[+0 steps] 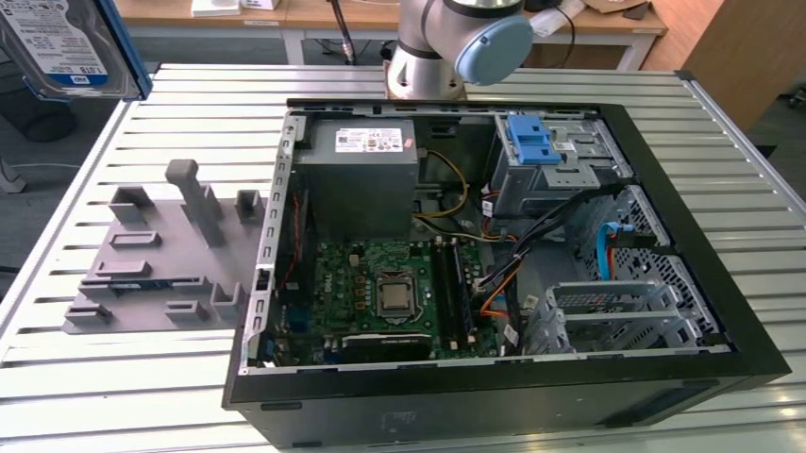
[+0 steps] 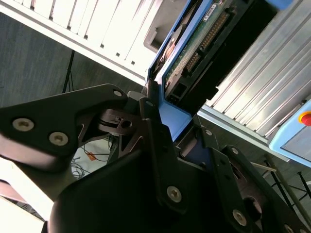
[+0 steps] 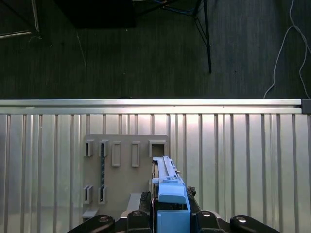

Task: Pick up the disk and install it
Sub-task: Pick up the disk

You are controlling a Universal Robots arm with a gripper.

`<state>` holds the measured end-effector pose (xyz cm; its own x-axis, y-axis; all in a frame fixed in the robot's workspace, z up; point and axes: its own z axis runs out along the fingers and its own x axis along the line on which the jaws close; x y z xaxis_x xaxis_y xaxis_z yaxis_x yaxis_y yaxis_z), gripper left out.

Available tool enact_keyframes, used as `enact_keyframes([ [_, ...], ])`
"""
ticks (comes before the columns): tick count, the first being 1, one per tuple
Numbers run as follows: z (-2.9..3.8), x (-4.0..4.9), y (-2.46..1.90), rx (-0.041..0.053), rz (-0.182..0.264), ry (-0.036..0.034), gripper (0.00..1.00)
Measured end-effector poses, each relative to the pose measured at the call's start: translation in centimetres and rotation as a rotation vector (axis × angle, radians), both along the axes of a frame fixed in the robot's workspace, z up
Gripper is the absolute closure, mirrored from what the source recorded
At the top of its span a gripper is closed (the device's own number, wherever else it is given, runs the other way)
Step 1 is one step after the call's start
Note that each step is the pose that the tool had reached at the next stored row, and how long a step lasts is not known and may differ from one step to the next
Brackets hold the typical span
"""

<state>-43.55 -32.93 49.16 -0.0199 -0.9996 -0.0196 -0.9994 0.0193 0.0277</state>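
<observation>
The disk (image 1: 70,47), silver with a blue-and-white label and a blue carrier frame, hangs high above the table's far corner at the exterior view's left. In the first wrist view the disk (image 3: 167,182) is edge-on between the black fingers of my gripper (image 3: 170,196), above the grey slotted holder (image 3: 121,170). The second wrist view shows my gripper (image 2: 177,121) shut on the blue frame at one end of the disk (image 2: 204,43), whose circuit-board side and connector face the camera.
The open computer case (image 1: 743,359) lies on the slatted metal table (image 1: 101,377), with a power-supply box (image 1: 359,170), motherboard (image 1: 391,288), blue latch (image 1: 535,142) and silver drive cage (image 1: 629,316). The grey holder (image 1: 164,255) stands beside the case. The arm's base (image 1: 441,47) is behind it.
</observation>
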Motion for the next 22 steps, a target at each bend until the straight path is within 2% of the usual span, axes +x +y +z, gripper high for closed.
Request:
enact_keyframes([
  [22, 0.16, 0.00, 0.00, 0.0000, 0.000, 0.0000, 0.63],
])
